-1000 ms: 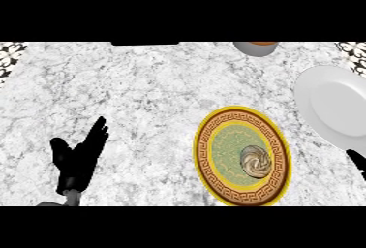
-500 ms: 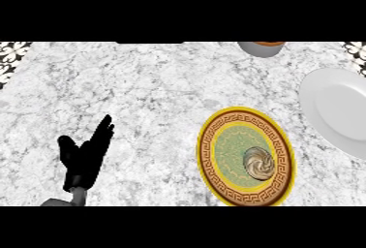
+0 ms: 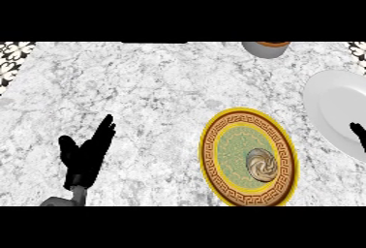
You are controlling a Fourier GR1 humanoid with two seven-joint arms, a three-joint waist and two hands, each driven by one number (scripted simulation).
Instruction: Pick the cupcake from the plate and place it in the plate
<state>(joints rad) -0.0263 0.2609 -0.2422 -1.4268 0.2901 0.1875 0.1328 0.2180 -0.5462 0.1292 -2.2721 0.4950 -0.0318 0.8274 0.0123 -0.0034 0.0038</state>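
Observation:
A cupcake [image 3: 261,163] with swirled beige frosting sits on the right half of a yellow patterned plate [image 3: 236,126] with a green centre. A plain white plate [image 3: 330,106] lies at the right edge, cut off by the frame. My left hand [image 3: 84,155] rests open at the lower left, fingers pointing up, far from both plates. Only the fingertips of my right hand [image 3: 358,131] show at the right edge, over the white plate's lower rim and to the right of the cupcake.
A grey cup [image 3: 266,48] with a brown rim stands at the counter's back edge, right of centre. Dark patterned tiles [image 3: 13,53] border the marble counter at the far left.
My right hand's fingertips have reappeared at the right edge, higher up over the white plate. The left hand has barely moved. The cupcake stays on the yellow plate.

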